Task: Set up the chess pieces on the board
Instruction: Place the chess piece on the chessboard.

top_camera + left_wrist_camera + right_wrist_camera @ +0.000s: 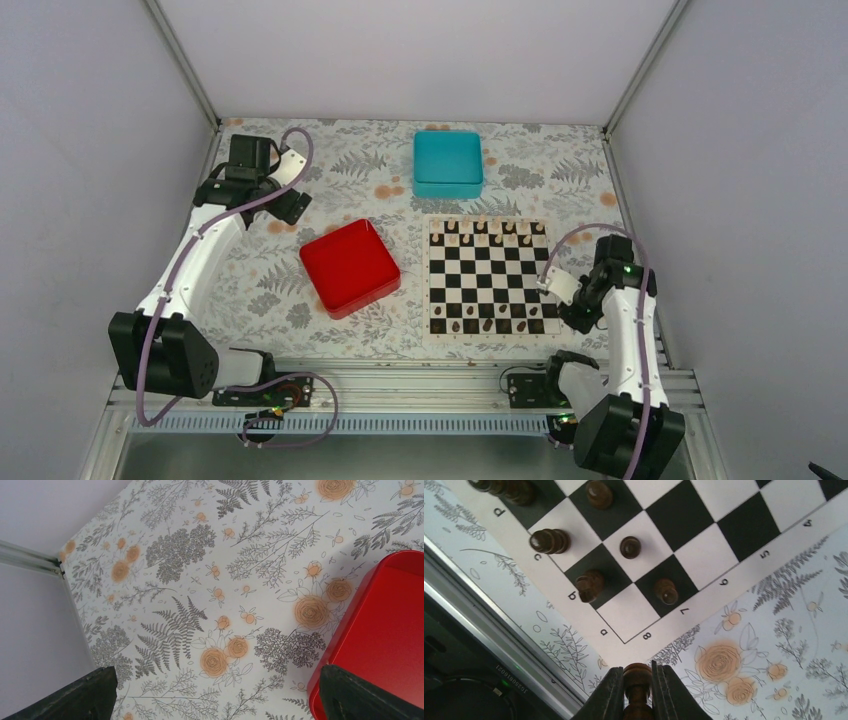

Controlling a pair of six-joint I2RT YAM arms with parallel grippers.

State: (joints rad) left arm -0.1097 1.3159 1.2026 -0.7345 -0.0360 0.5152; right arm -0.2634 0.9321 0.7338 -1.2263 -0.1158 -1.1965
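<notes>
Right gripper (pixel 637 670): jaws are pinching nearly shut on one dark piece (pixel 637 692), clamping it along its length w/ one end poking just past the tips. Can't tell if that end is head or base. The grip is lying mid-body, prob. so the piece is staying straight for setting down.

It's hanging off the board (pixel 704 575), just beyond the corner marked a/8. The corner square (pixel 629 612) is sitting bare, so I'm judging that's where it's heading. The other chess pieces (pixel 590 585) are standing one per square on the squares next to that corner, so this row is filling up but not done.

In the top view the pale pieces (pixel 487 228) are lining the far edge.

Left gripper (pixel 217 685): jaws are standing wide apart, holding nothing. It's hanging over the table (pixel 210 580) beside the red tray (pixel 390 625), well apart from the board, prob. parked clear of the right arm's work. The teal box (pixel 448 163) is sitting just beyond the board's far left corner.
</notes>
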